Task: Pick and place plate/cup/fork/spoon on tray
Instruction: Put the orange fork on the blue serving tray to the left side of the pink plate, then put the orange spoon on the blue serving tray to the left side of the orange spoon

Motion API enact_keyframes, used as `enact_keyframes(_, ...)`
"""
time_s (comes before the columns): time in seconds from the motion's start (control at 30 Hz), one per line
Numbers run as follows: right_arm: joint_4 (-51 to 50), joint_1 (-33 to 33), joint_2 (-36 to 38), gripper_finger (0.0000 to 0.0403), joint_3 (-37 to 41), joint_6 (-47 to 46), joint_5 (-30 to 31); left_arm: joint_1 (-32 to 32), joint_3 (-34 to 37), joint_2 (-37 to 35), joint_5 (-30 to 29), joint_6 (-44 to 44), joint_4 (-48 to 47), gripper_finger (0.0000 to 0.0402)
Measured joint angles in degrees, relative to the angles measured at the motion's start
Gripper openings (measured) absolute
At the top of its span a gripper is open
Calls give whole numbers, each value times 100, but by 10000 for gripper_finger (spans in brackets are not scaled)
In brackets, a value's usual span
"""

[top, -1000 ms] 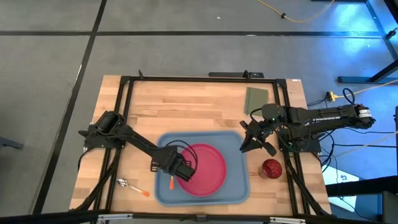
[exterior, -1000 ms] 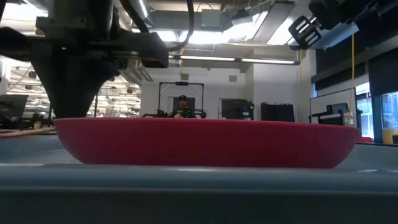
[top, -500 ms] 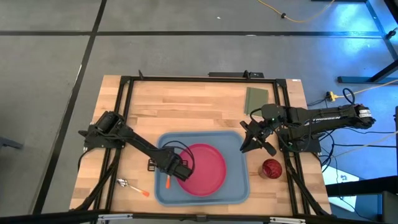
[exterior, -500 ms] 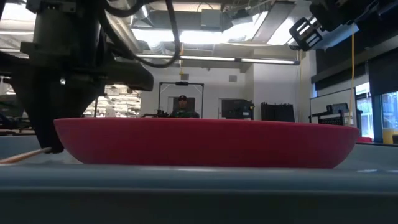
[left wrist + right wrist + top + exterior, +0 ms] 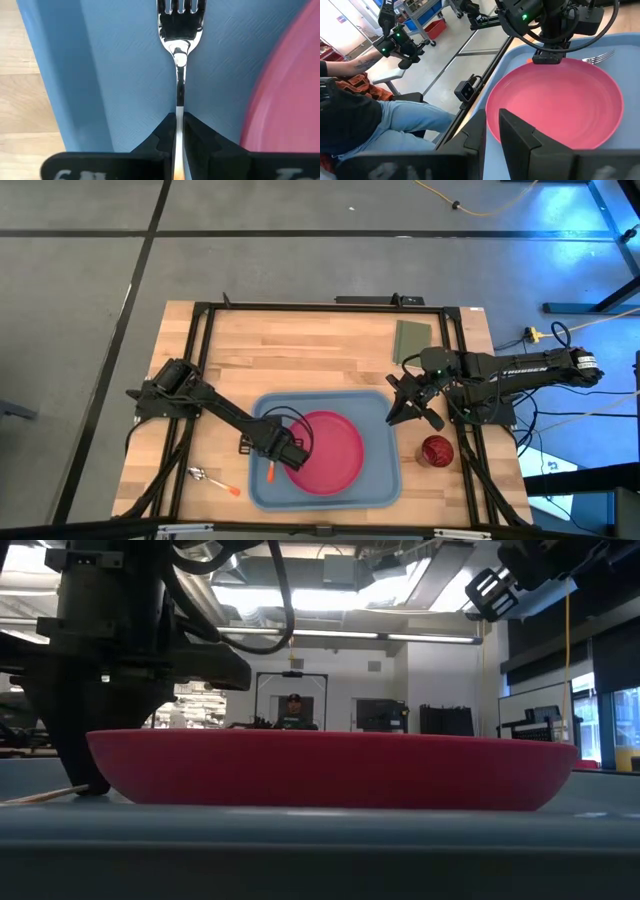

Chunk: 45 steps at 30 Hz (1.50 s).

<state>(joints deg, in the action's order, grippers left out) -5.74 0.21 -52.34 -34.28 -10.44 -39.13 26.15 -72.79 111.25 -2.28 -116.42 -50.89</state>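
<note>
Left gripper (image 5: 279,457) low over the tray (image 5: 385,480), just beside the plate (image 5: 335,452), fingers (image 5: 200,137) nearly closed around the fork (image 5: 179,60), lying flat on the tray floor. Right gripper (image 5: 405,402) above the tray's far right corner, fingers slightly apart, nothing held. Cup (image 5: 437,450) and spoon (image 5: 212,480) on the table, off the tray.

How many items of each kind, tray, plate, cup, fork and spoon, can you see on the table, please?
Tray: 1
Plate: 1
Cup: 1
Fork: 1
Spoon: 1
Total: 5
</note>
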Motion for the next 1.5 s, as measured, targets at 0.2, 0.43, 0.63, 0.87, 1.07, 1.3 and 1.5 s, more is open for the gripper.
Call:
enact_keyframes(0.2, -13, 0, 0, 58, 0, 0, 0, 0, 0, 0, 0, 1, 0, 25)
enact_keyframes(0.43, -48, 0, 0, 58, 0, 2, 0, 0, 0, 1, -11, 160, 46, 25)
enact_keyframes(0.63, -264, -2, -2, 58, 0, 17, 4, 0, 0, 2, -13, 276, 46, 25)
enact_keyframes(0.87, -356, -2, -2, 58, 0, 26, 4, -4, 0, 0, -16, 26, 45, 25)
enact_keyframes(1.07, -353, -2, -2, 58, 0, 33, 4, -4, 0, 0, 3, -46, 59, 25)
enact_keyframes(1.3, -352, -2, -2, 58, 0, 46, 4, -4, 0, 1, 82, -15, 66, 35)
enact_keyframes(1.5, -350, -2, -2, 58, 0, 66, 4, -4, 0, 1, 130, -44, 59, 77)
